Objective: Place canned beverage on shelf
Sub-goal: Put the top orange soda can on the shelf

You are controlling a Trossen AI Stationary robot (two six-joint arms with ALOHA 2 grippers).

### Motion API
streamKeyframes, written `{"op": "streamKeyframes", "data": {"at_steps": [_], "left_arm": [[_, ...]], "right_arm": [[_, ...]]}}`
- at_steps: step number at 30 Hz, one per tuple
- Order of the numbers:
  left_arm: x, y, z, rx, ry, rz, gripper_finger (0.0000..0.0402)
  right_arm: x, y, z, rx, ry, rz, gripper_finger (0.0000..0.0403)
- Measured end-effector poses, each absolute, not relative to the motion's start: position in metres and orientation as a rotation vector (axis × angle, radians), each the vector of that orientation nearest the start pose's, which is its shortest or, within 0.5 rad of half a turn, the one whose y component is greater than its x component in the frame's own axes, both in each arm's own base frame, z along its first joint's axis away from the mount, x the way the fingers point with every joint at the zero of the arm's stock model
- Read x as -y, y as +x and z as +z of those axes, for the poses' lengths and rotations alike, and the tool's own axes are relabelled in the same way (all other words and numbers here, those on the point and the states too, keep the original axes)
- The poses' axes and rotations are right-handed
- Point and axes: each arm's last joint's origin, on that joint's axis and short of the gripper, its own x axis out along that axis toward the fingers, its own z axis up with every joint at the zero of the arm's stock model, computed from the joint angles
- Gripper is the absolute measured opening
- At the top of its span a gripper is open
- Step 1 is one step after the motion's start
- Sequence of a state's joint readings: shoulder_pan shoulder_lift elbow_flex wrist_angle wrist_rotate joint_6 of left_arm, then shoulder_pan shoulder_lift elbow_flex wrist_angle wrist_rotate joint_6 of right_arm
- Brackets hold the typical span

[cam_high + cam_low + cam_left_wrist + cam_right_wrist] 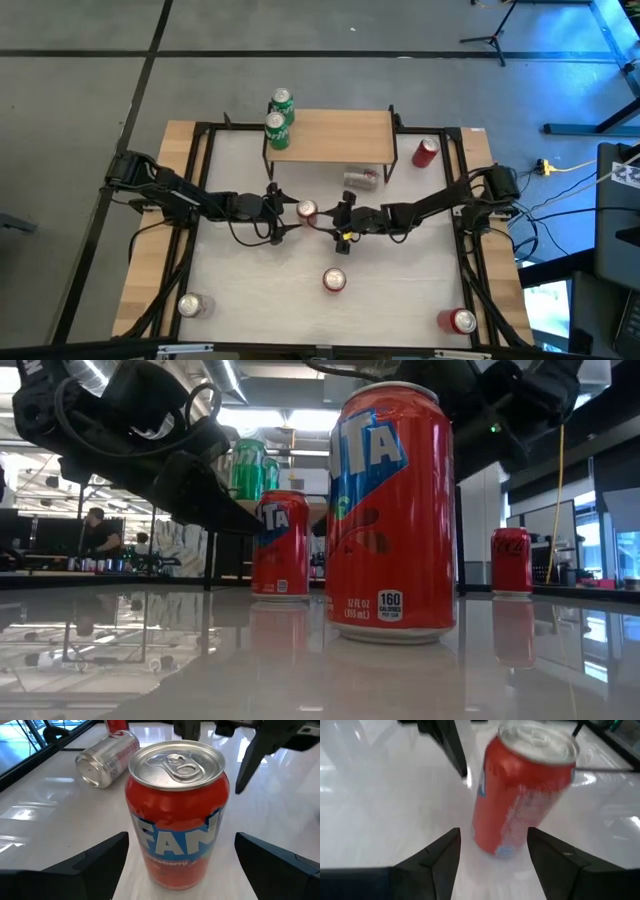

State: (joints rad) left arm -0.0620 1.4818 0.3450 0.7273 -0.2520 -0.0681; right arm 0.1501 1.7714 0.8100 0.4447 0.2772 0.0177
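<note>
Left tool point(177, 865): spread wide, one finger on each side of an upright red Fanta can point(306, 210), neither finger point(90, 865) touching it; can standing on the white table point(400, 290), near the middle. Right tool point(492, 857): also spread, fingers flanking the same can from the opposite side, no contact visible in its wrist view. Both arms reaching in toward the table's middle, tools facing each other across the can.

Just beyond the can, toward the shelf: a silver can point(361, 178) lying on its side. Shelf point(340, 135): light wood board on black legs at the far edge of the table, two green cans point(279, 117) standing at its left end, one behind the other. Right of the shelf, on the table: a red cola can point(425, 152), upright.

Nearer the front edge: a second red Fanta can point(334, 281) upright at centre, a silver-topped can point(190, 306) at front left, a red can point(460, 321) at front right.
</note>
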Motion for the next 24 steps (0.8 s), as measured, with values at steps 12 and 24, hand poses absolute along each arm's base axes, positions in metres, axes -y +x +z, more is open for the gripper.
{"op": "streamKeyframes", "data": {"at_steps": [12, 24], "left_arm": [[0.008, 0.235, 0.140, -0.421, 0.008, 0.220, 0.0355], [0.011, 0.237, 0.137, -0.431, 0.026, 0.071, 0.0355]], "right_arm": [[-0.051, 0.341, 0.154, -0.503, -0.050, -0.133, 0.0227], [-0.036, 0.355, 0.137, -0.411, -0.034, -0.245, 0.0227]]}}
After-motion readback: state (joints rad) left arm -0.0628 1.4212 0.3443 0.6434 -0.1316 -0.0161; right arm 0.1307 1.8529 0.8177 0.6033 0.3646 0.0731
